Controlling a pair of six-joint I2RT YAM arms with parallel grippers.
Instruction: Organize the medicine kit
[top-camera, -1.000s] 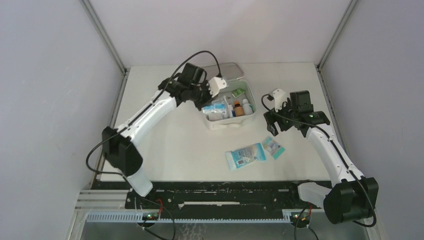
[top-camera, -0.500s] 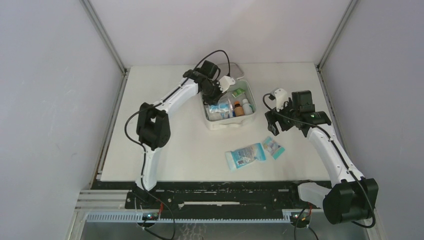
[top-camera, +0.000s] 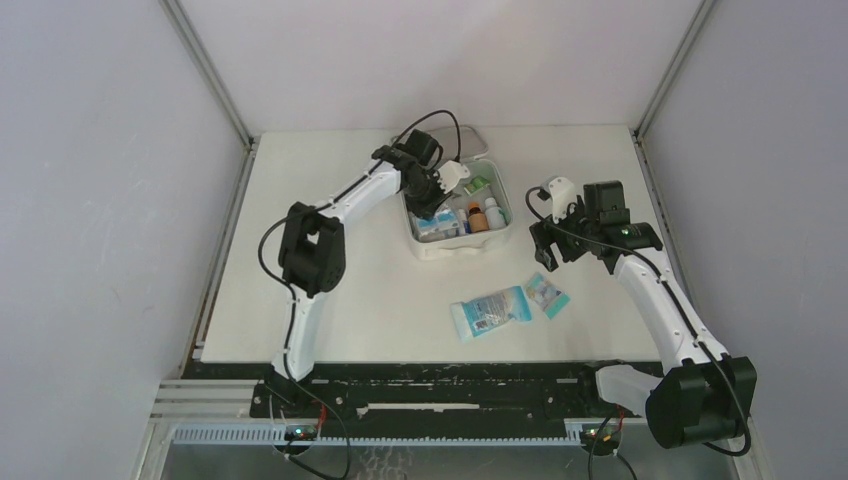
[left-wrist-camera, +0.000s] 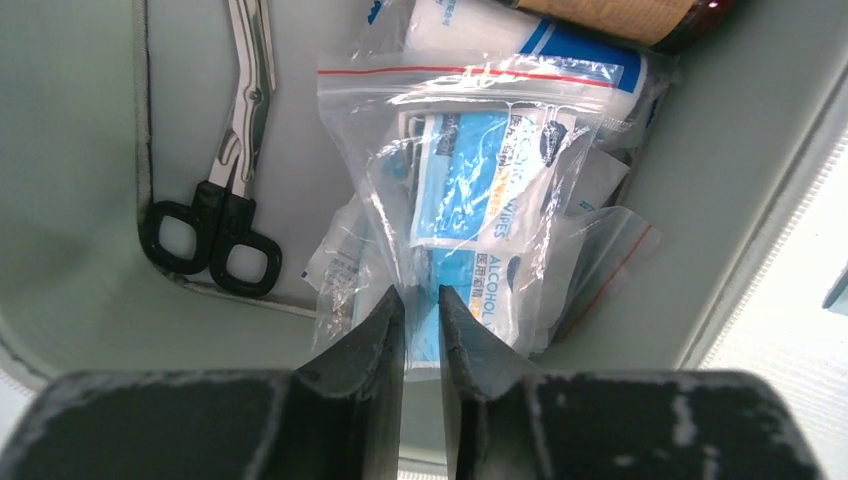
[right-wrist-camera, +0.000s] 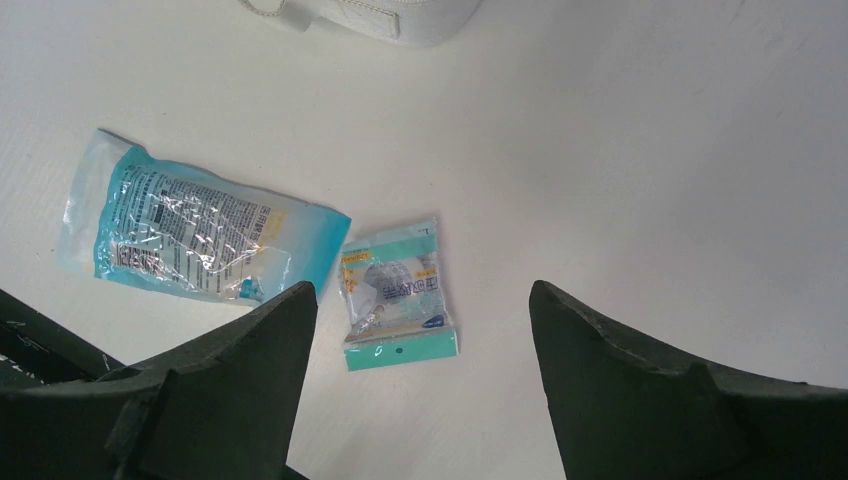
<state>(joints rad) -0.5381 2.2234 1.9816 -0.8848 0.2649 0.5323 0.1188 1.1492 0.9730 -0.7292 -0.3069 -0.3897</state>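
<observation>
The medicine kit (top-camera: 463, 249) is a white soft case lying open mid-table, its lid (top-camera: 468, 139) flat behind it. My left gripper (top-camera: 433, 206) reaches down into its left half. In the left wrist view my left gripper (left-wrist-camera: 421, 292) has its jaws a narrow gap apart, with the lower edge of a clear zip bag of blue alcohol wipes (left-wrist-camera: 480, 170) in that gap. The bag lies on other packets against the kit's grey wall (left-wrist-camera: 60, 150). My right gripper (top-camera: 546, 246) hovers open right of the kit, above a small teal packet (right-wrist-camera: 395, 290).
Black-handled scissors (left-wrist-camera: 225, 215) lie in the kit beside the bag, and a brown bottle (left-wrist-camera: 620, 15) lies beyond it. A larger blue pouch (top-camera: 490, 311) and the teal packet (top-camera: 547, 294) lie on the table in front of the kit.
My left arm has swung over the kit and down into it with the zip bag. Its jaws have parted a little. The right arm has not moved.
</observation>
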